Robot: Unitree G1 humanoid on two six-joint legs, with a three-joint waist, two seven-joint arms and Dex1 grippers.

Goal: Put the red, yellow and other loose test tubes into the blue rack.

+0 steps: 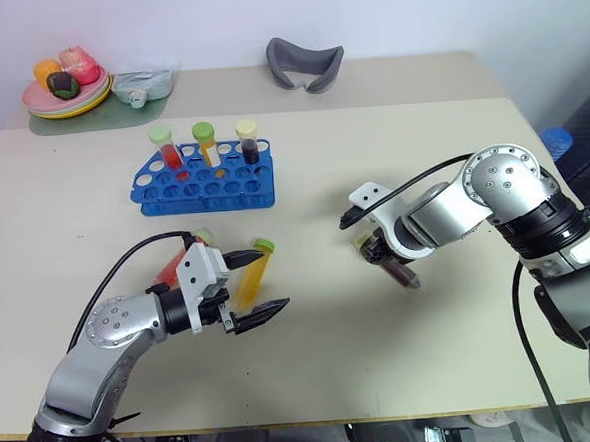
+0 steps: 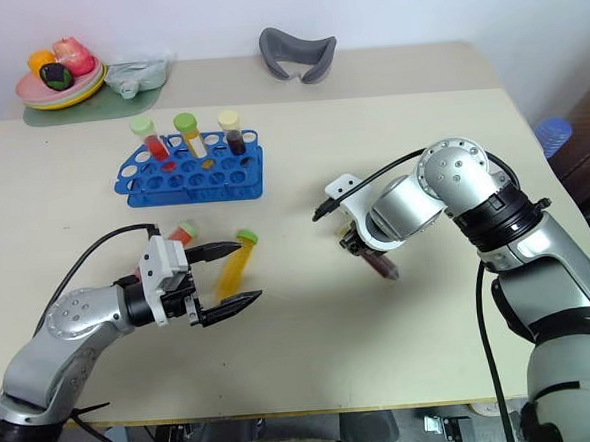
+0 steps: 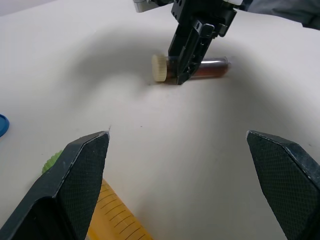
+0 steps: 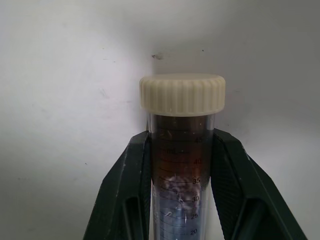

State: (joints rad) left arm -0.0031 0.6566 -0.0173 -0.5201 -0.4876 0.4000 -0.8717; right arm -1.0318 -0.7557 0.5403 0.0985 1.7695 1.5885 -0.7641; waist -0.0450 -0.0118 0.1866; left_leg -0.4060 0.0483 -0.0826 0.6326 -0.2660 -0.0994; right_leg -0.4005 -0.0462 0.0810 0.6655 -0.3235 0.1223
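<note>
The blue rack point(image 1: 204, 178) stands at the table's middle left with three capped tubes upright in its back row. My right gripper point(image 1: 382, 258) points down, shut on a dark brown test tube point(image 4: 182, 125) with a cream cap that lies on the table point(image 3: 210, 67). My left gripper point(image 1: 272, 280) hovers open near the front left. A yellow test tube point(image 1: 251, 284) with a green cap lies on the table below its fingers point(image 3: 82, 170), not gripped. A red test tube point(image 1: 170, 271) lies just behind that gripper, partly hidden by it.
Stacked pink and yellow plates point(image 1: 42, 98) with toy food sit at the back left on a green mat, beside a clear packet point(image 1: 144, 85). A grey curved object point(image 1: 305, 62) lies at the back centre. A blue item point(image 1: 558, 142) is off the table's right edge.
</note>
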